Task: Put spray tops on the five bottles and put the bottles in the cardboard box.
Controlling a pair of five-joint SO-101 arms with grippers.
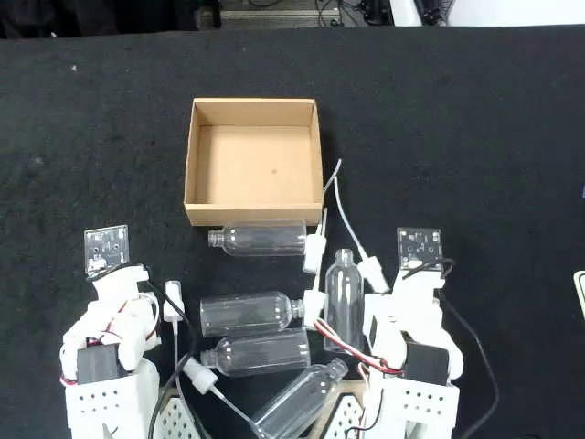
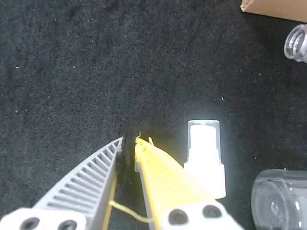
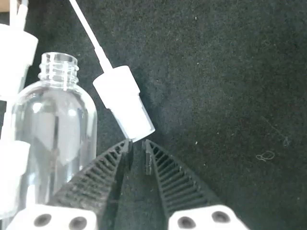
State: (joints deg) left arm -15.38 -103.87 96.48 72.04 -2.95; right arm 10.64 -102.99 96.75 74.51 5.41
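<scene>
The black surface [image 1: 475, 137] carries everything. The open box [image 1: 190, 174] sits at 12 o'clock of the cluster, its floor bare.

Five uncapped bottles lie outside it:
- The top bottle [image 1: 260, 240] lies along the box's 6 o'clock wall, neck to 9.
- The middle bottle [image 1: 247, 313] has its neck to 3.
- The low bottle [image 1: 260, 353] has its neck to 9.
- The right bottle [image 1: 344, 297] has its neck to 12.
- The slanted bottle [image 1: 297, 402] has its neck to 1, and the frame edge cuts off its base.

A board [image 1: 107, 247] on each wrist bears marks too small to read.

Loose tops lie around:
- The left top [image 1: 172, 302] is at 9 o'clock of the middle bottle.
- The right top [image 1: 373, 272] is at 3 o'clock of the right bottle, its tube running to 11.
- The tubed top [image 1: 201, 375] is beside the low bottle's neck.
- The fourth top [image 1: 314, 251] and fifth top [image 1: 314, 306] lie between the bottles.

The left pincer [image 2: 128, 141] is narrow and holds nothing, with the left top just beside it. The right pincer [image 3: 136, 143] is narrow and grips nothing. Its tips are right at the right top, though whether they touch it is unclear.
</scene>
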